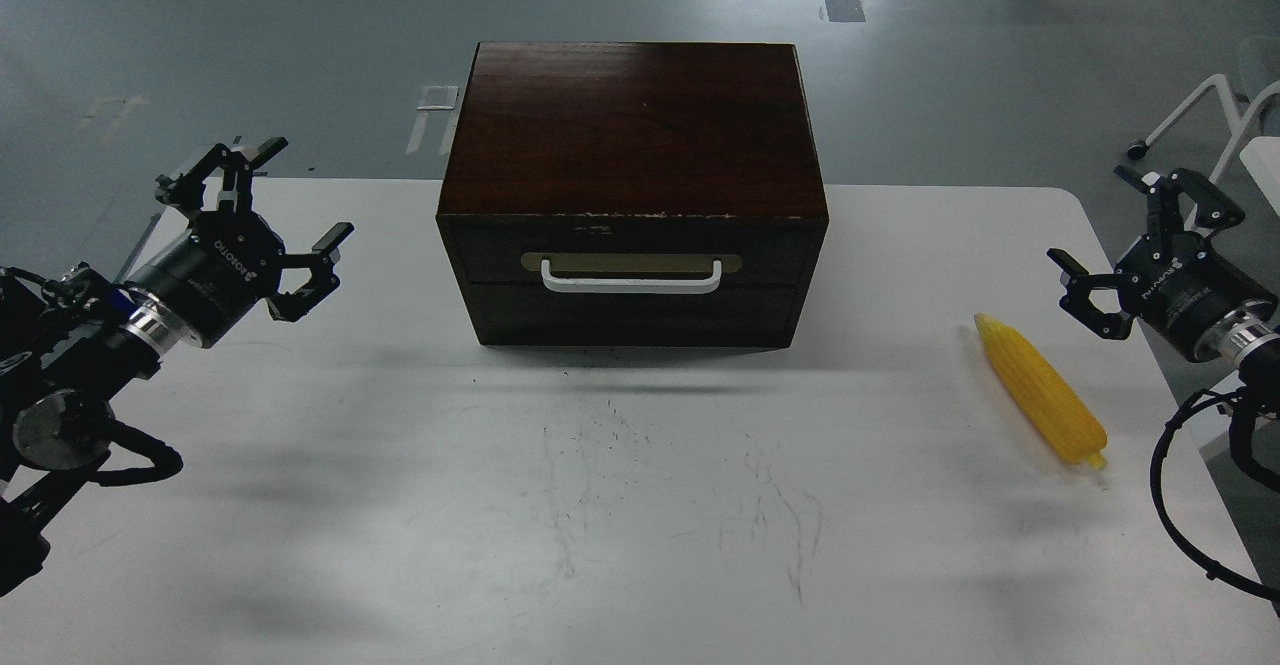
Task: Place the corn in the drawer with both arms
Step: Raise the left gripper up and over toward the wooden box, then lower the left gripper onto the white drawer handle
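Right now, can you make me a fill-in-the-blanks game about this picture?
1. The corn lies on the table, nearest the ____ gripper.
2. The drawer is ____.
3. The drawer's handle is coloured ____.
4. Both grippers hold ____.

Missing words: right; closed; white; nothing

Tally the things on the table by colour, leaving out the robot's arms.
Yellow: 1, the corn cob
Dark brown: 1, the wooden drawer box, drawer closed
White: 1, the bar handle on the drawer front
Total: 3
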